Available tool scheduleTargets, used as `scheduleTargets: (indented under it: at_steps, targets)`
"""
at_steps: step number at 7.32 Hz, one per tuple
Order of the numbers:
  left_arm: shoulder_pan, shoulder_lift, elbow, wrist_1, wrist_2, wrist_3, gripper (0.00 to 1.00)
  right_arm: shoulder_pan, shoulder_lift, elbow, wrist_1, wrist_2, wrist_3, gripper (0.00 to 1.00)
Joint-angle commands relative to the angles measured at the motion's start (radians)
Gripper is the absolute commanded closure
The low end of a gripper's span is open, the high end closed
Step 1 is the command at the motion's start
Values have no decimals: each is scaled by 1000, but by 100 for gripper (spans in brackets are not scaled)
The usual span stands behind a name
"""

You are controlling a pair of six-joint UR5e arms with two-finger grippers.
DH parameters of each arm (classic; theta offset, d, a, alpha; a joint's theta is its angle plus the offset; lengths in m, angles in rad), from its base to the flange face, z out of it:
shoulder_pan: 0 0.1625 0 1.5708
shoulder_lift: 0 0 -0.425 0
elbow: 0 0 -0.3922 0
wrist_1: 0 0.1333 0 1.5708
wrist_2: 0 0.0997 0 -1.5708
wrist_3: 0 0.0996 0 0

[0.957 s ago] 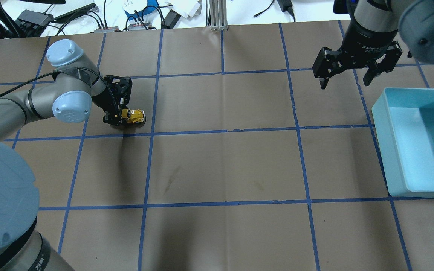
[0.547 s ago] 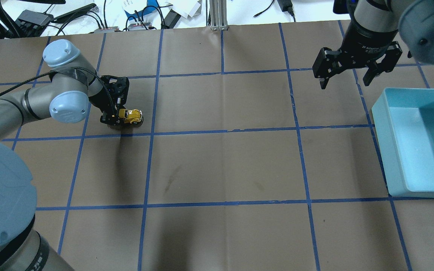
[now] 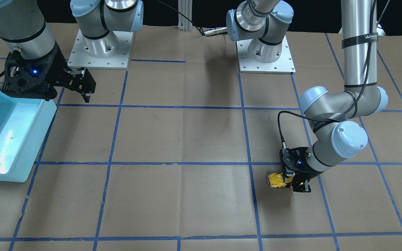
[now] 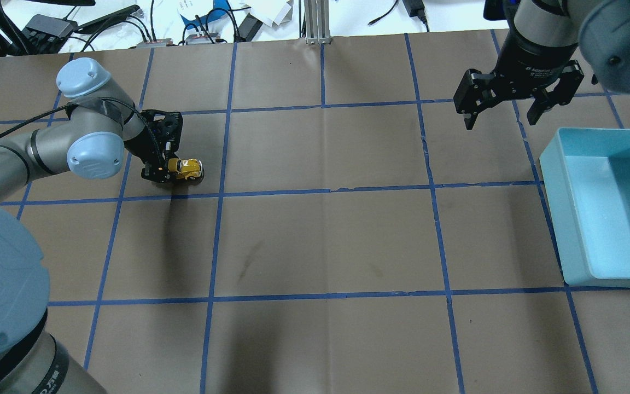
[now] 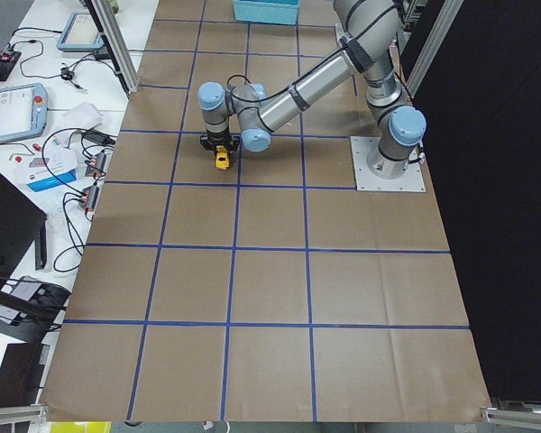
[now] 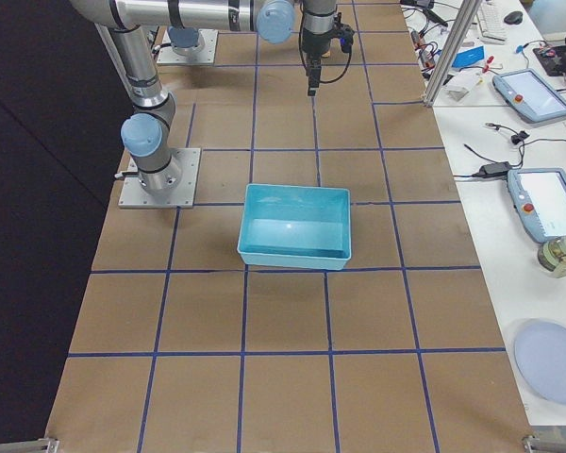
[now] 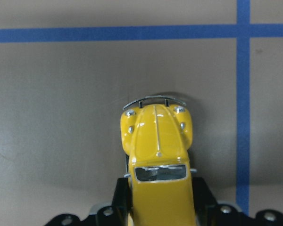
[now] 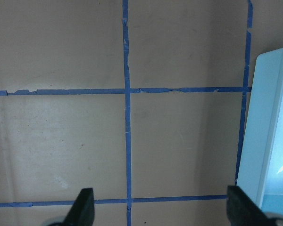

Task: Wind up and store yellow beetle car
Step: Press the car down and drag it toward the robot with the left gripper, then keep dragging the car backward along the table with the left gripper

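Observation:
The yellow beetle car (image 4: 188,168) stands on the brown paper table, left of centre, nose pointing toward the table's middle. My left gripper (image 4: 166,171) is low at the table and shut on the car's rear half. The left wrist view shows the car (image 7: 156,141) from above the hood, with a black finger (image 7: 121,200) on each side. It also shows in the front-facing view (image 3: 276,180) and the exterior left view (image 5: 222,160). My right gripper (image 4: 502,120) hangs open and empty above the far right of the table, beside the bin; its fingertips (image 8: 85,207) frame bare paper.
A light blue open bin (image 4: 554,186) stands at the right edge, also seen in the front-facing view (image 3: 44,139) and the right wrist view (image 8: 257,141). Blue tape lines grid the table. Cables and devices lie beyond the far edge (image 4: 200,22).
My left gripper has drawn back to the left with the car in it, rear first along the table. The right arm has not moved.

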Motion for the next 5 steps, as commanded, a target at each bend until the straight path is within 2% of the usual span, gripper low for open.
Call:
scheduleTargets:
  at_steps: [1, 5]
  targets:
    - [13, -2, -2, -3, -1, 0, 59, 0, 0, 0, 0, 0, 0, 0]
    - [31, -7, -1, -16, -3, 3, 59, 0, 0, 0, -1, 0, 0, 0]
